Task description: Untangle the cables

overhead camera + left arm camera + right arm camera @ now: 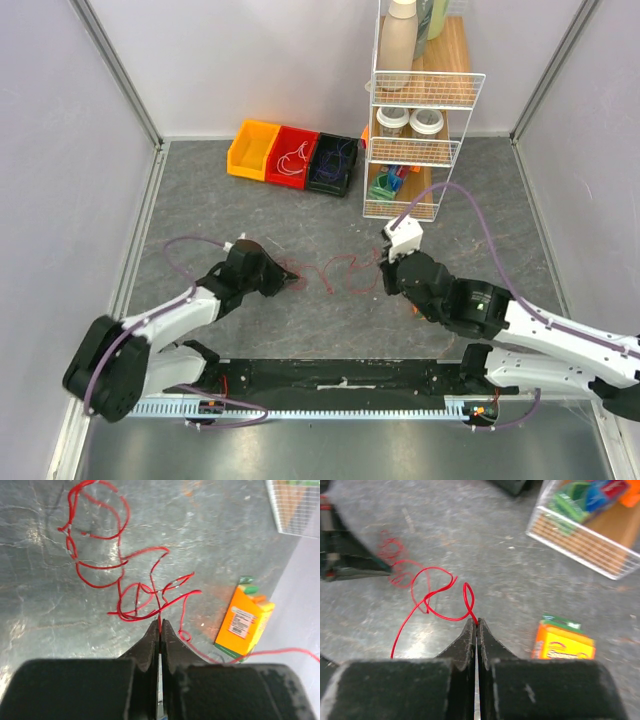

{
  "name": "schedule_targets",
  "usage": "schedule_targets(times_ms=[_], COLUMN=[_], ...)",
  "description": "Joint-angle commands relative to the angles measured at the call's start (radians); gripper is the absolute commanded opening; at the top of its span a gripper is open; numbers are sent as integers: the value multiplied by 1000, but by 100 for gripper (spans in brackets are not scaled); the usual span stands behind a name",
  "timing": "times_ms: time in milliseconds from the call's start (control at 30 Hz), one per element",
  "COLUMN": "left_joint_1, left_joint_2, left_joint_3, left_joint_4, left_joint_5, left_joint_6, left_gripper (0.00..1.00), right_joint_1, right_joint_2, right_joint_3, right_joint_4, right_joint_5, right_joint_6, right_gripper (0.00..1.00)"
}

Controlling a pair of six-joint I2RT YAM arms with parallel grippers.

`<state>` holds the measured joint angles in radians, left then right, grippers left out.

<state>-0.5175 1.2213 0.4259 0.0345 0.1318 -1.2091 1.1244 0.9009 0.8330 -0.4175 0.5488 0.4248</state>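
Note:
A thin red cable (335,272) lies in loose loops on the grey table between my two grippers. My left gripper (287,281) is shut on one part of it. In the left wrist view the cable (120,566) spreads out in several tangled loops ahead of the shut tips (159,623). My right gripper (385,270) is shut on the other part. In the right wrist view the cable (434,600) loops away from the shut tips (477,623) towards the left gripper (347,560). White cables lie in the red bin (292,155), dark blue ones in the dark bin (332,163).
A yellow bin (252,148) stands beside the red and dark bins at the back. A white wire shelf (420,110) with jars and bottles stands at the back right. An orange box (562,642) lies on the table beside my right gripper, and also shows in the left wrist view (245,622).

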Motion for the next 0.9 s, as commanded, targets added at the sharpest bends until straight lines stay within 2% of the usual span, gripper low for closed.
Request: schedule_targets(times_ms=[0,167,333,567,767,867], left_joint_1=[1,4,5,5,5,5], left_joint_2=[-273,-641,-784,-835,-829,-810], left_joint_3=[-7,109,321,412,389,370], left_joint_4=[-196,-594,-890,-1039,-1055,-1052], left_joint_5=[-129,-393,-684,-866,-891,-893], left_joint_6=[118,183,250,296,298,287], left_gripper=[2,2,2,2,2,2], right_joint_1=[2,2,2,2,2,2], right_joint_2=[-77,-181,-234,-249,-336,-384], right_joint_3=[104,149,189,313,389,400], right_joint_4=[-148,-236,-293,-529,-590,-535], right_joint_5=[310,508,641,835,884,840], right_joint_6=[22,3,15,158,150,88], right_gripper=[0,0,0,0,0,0])
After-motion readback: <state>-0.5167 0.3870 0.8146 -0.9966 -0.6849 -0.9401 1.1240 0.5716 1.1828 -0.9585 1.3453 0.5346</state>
